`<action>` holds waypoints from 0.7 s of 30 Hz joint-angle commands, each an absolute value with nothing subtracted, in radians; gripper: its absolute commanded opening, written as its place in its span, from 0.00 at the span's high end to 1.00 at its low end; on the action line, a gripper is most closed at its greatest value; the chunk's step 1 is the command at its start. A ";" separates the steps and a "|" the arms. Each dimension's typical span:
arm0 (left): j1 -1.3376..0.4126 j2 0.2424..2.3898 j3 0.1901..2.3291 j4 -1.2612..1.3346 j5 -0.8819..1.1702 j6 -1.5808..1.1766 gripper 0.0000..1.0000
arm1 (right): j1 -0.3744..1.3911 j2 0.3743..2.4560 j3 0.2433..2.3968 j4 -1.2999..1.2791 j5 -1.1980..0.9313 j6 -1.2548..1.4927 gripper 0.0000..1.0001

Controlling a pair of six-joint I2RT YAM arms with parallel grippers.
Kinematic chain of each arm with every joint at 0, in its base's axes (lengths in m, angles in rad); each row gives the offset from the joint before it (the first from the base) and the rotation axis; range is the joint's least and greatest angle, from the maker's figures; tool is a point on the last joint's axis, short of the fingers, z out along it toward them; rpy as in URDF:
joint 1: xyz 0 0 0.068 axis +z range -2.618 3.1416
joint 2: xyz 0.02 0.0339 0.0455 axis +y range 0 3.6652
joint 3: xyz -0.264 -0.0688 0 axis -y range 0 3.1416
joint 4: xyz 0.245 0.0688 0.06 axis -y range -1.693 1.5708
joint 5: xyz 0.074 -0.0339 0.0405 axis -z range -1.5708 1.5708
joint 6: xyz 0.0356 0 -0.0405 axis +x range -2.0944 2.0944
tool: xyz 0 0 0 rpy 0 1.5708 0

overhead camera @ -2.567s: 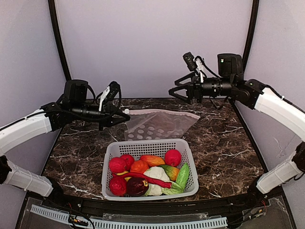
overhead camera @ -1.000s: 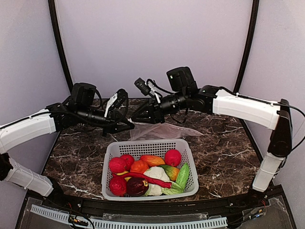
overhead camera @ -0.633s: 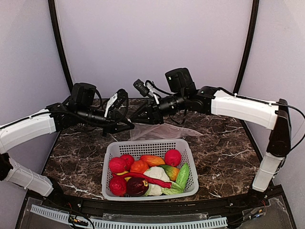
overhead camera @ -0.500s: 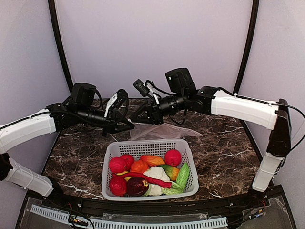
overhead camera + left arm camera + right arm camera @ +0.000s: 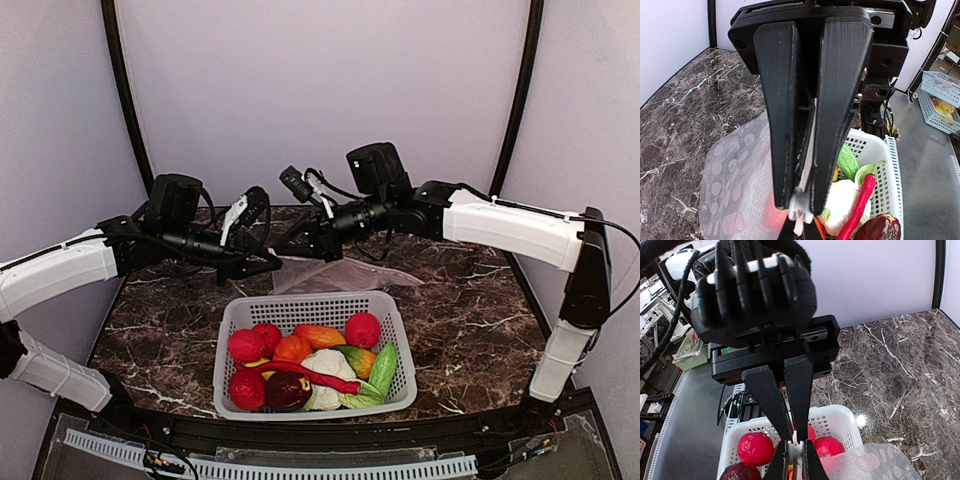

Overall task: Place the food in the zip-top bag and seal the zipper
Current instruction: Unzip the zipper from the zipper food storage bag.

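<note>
The zip-top bag [image 5: 345, 274] hangs slack behind the basket, clear with pale dots [image 5: 735, 180]. My left gripper [image 5: 268, 264] is shut on the zipper [image 5: 801, 202], and the strip runs up between its fingers. My right gripper [image 5: 284, 244] meets it tip to tip and is shut on the white zipper tab [image 5: 796, 447]. The food [image 5: 305, 365] lies in the white basket [image 5: 228, 330]: red fruits [image 5: 756, 447], a cauliflower [image 5: 840, 200], a red chilli [image 5: 860, 200], orange and green pieces.
The slotted basket sits at the near middle of the dark marble table [image 5: 470, 300], just in front of the hanging bag. Both arms reach in over the table's back half. Grey walls and black frame posts [image 5: 125, 100] close the sides.
The right arm swung in from the back right to the left gripper's tips. Over the last second its jaws closed on the zipper tab. The left arm has moved only a little.
</note>
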State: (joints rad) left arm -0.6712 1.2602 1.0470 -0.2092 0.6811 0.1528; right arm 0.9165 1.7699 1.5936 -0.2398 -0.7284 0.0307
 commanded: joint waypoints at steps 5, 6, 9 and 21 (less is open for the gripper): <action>-0.665 1.241 1.073 -0.218 0.584 0.141 0.99 | 0.927 1.744 1.567 -0.228 -0.658 0.008 1.00; -0.660 1.240 1.072 -0.217 0.579 0.135 0.99 | 0.927 1.741 1.563 -0.229 -0.649 0.007 1.00; -0.645 1.235 1.072 -0.205 0.575 0.122 0.99 | 0.926 1.731 1.550 -0.228 -0.631 0.007 1.00; -0.568 1.225 1.061 -0.149 0.639 0.047 0.99 | 0.925 1.706 1.519 -0.202 -0.558 0.006 1.00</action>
State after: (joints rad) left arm -0.6071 1.2602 1.0473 -0.1917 0.6361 0.0856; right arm 0.9230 1.7535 1.5501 -0.1638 -0.5915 0.0120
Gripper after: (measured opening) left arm 0.009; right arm 0.060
